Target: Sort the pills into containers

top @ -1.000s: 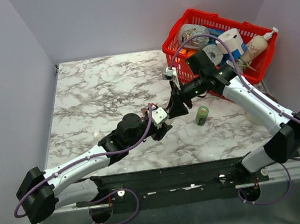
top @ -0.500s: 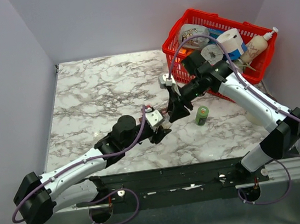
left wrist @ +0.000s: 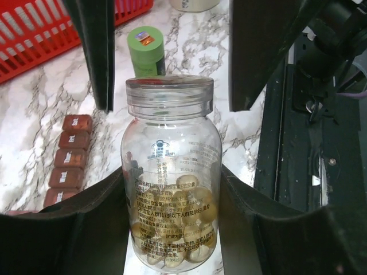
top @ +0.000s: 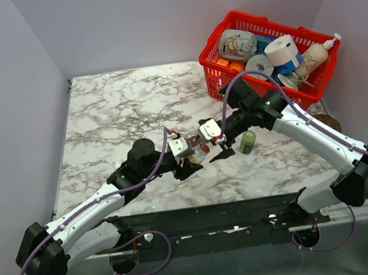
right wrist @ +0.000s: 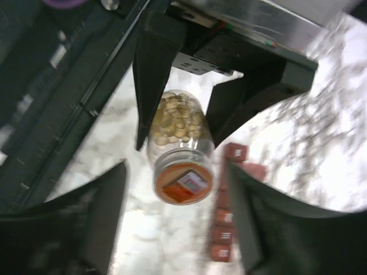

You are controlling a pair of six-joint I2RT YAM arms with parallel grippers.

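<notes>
My left gripper [left wrist: 172,192] is shut on a clear pill bottle [left wrist: 170,172] and holds it by the body above the table. Yellow pills [left wrist: 180,212] fill the bottle's lower half. My right gripper [right wrist: 175,183] stands open around the bottle's cap [right wrist: 183,183], with a gap on both sides. Its dark fingers [left wrist: 94,51] flank the cap in the left wrist view. The red-brown containers strip [left wrist: 69,160] lies on the marble beside the bottle, lids shut, also seen as a blurred strip [right wrist: 225,223]. In the top view the two grippers [top: 187,159] [top: 218,148] meet near the table's front middle.
A small green bottle [top: 247,141] stands just right of the right gripper. A red mesh basket [top: 222,41] full of items sits at the back right. The black rail [left wrist: 321,143] at the table's near edge runs some way in front of the bottle.
The right gripper has opened and come down and nearer, to the bottle's cap. The left arm has shifted a little left and nearer with the bottle still held.
</notes>
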